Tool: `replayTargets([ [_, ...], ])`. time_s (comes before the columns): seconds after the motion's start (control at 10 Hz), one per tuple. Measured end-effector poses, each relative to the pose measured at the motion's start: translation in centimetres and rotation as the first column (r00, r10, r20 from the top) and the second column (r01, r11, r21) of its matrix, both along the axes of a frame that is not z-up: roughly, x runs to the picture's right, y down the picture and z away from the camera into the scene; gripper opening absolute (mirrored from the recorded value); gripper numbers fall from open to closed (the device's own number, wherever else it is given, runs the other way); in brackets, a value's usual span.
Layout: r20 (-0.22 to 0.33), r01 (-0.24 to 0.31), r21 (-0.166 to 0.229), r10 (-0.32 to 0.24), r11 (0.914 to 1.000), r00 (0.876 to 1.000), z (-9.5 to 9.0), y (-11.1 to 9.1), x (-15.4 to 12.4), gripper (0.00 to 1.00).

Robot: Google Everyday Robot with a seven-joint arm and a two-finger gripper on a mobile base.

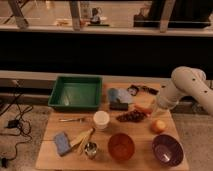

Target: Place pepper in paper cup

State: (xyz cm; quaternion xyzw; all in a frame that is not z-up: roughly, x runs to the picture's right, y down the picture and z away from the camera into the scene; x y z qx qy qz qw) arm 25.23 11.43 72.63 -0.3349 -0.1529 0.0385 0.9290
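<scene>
The pepper [142,109], thin and red-orange, hangs above the wooden table [50,131] right of centre. My gripper [155,107], shut, hangs at the end of the white arm coming in from the right, just right of the pepper's end. Whether it touches the pepper I cannot tell. The cream-white paper cup [101,120] stands upright near the table's middle, well to the left of the gripper.
A green tray [75,93] sits at the back left. Beside the pepper are a dark heap [131,116] and a blue-grey packet [119,96]. An orange fruit [159,126], a red-orange bowl [121,146], a purple bowl [166,149], a metal cup [90,149] and a blue sponge [62,143] fill the front.
</scene>
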Motion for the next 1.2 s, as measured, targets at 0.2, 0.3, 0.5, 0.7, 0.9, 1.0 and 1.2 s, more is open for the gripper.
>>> replayTargets([
  [0.2, 0.001, 0.001, 0.000, -0.001, 1.0000, 1.000, 0.0, 0.0, -0.1, 0.04],
  [0.3, 0.001, 0.001, 0.000, -0.001, 1.0000, 1.000, 0.0, 0.0, -0.1, 0.04],
  [0.5, 0.002, -0.004, -0.006, 0.004, 1.0000, 1.000, 0.0, 0.0, -0.1, 0.04],
  [0.7, 0.055, -0.076, -0.056, 0.079, 0.9956, 0.995, -1.5, -0.1, -0.9, 0.04],
  [0.9, 0.144, -0.185, -0.104, 0.199, 0.9772, 0.969, -4.3, -1.1, -1.8, 0.04],
  [1.0, 0.195, -0.231, -0.131, 0.253, 0.9642, 0.948, -5.9, -1.7, -2.8, 0.04],
  [1.2, 0.281, -0.304, -0.183, 0.346, 0.9349, 0.895, -9.1, -2.4, -4.5, 0.04],
])
